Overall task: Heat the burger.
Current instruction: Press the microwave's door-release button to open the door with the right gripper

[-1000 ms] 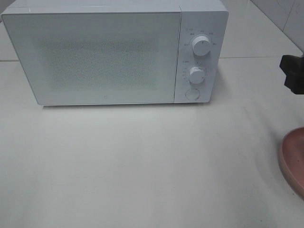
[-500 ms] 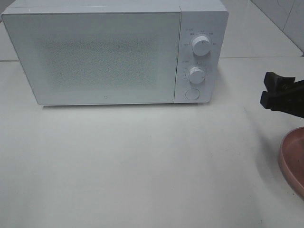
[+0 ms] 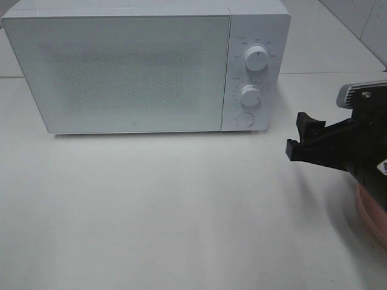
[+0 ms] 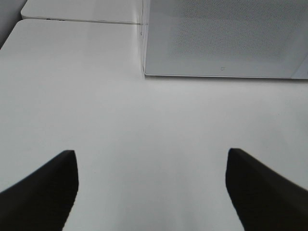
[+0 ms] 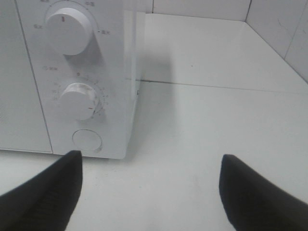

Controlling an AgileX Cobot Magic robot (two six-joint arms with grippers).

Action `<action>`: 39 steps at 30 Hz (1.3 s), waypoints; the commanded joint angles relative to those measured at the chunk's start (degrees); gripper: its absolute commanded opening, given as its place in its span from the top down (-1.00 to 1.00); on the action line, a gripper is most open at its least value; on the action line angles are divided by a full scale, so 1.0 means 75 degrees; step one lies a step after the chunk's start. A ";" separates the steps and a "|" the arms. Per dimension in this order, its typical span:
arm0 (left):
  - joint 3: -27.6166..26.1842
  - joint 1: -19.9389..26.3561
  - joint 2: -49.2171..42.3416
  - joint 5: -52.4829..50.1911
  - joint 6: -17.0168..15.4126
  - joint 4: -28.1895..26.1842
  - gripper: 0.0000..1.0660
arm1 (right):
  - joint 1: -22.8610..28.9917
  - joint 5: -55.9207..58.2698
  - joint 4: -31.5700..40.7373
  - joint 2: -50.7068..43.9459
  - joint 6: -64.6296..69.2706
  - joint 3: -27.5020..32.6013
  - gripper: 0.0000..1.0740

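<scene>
Microwave: a white microwave stood on the white table, its door closed.
Controls: on the panel at the microwave's right end sat an upper dial, a lower dial beneath it, and a round button at the bottom.
Right gripper: the right gripper hovered in front of the microwave and off its right front corner, near the control panel but apart from it. Its black fingers stood wide apart and held nothing. The wrist view looked between them at the bare table by the microwave's right edge.
Left gripper: the left gripper showed only in its own wrist view. It was in front of the microwave, facing the door's lower left corner. Its jaws were spread wide with only bare table between them.
Plate: a pink round plate lay to the right of the microwave and nearer the camera, partly hidden under the right arm and cut off by the picture's edge.
Burger: the burger appeared in none of the views, so its place could not be told.
</scene>
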 commanded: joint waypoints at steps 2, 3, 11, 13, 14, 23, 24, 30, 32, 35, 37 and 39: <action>0.0008 -0.0023 -0.0138 0.0015 -0.0023 -0.0061 -0.44 | 0.0413 -0.0153 0.0306 0.0313 -0.0153 -0.0298 -0.38; 0.0008 -0.0023 -0.0138 0.0015 -0.0023 -0.0061 -0.44 | 0.0649 -0.0153 0.0474 0.0527 -0.0160 -0.0481 -0.38; 0.0008 -0.0023 -0.0138 0.0015 -0.0023 -0.0061 -0.44 | 0.1001 -0.0046 0.0733 0.1108 -0.0176 -0.0993 -0.38; 0.0008 -0.0023 -0.0138 0.0015 -0.0023 -0.0061 -0.44 | 0.1001 -0.0015 0.0733 0.1161 -0.0168 -0.1039 -0.38; 0.0008 -0.0023 -0.0138 0.0015 -0.0023 -0.0061 -0.44 | 0.1001 0.0053 0.0733 0.1207 -0.0138 -0.1085 -0.38; 0.0008 -0.0023 -0.0138 0.0015 -0.0023 -0.0061 -0.44 | 0.1001 0.0145 0.0733 0.1276 0.1902 -0.1100 -0.26; 0.0008 -0.0023 -0.0138 0.0015 -0.0023 -0.0061 -0.44 | 0.1001 0.0145 0.0733 0.1276 0.1902 -0.1100 -0.26; 0.0008 -0.0023 -0.0138 0.0015 -0.0023 -0.0061 -0.44 | 0.1001 0.0145 0.0733 0.1276 0.4599 -0.1100 0.02; 0.0008 -0.0023 -0.0138 0.0015 -0.0023 -0.0061 -0.44 | 0.1001 0.0145 0.0733 0.1276 0.5424 -0.1100 0.12; 0.0008 -0.0023 -0.0138 0.0015 -0.0023 -0.0061 -0.44 | 0.1001 0.0145 0.0733 0.1276 0.6700 -0.1100 0.31; 0.0008 -0.0023 -0.0138 0.0015 -0.0023 -0.0061 -0.44 | 0.1001 0.0145 0.0733 0.1276 0.7548 -0.1100 0.45; 0.0008 -0.0023 -0.0138 0.0015 -0.0023 -0.0061 -0.44 | 0.1001 0.0145 0.0733 0.1276 0.8617 -0.1100 0.58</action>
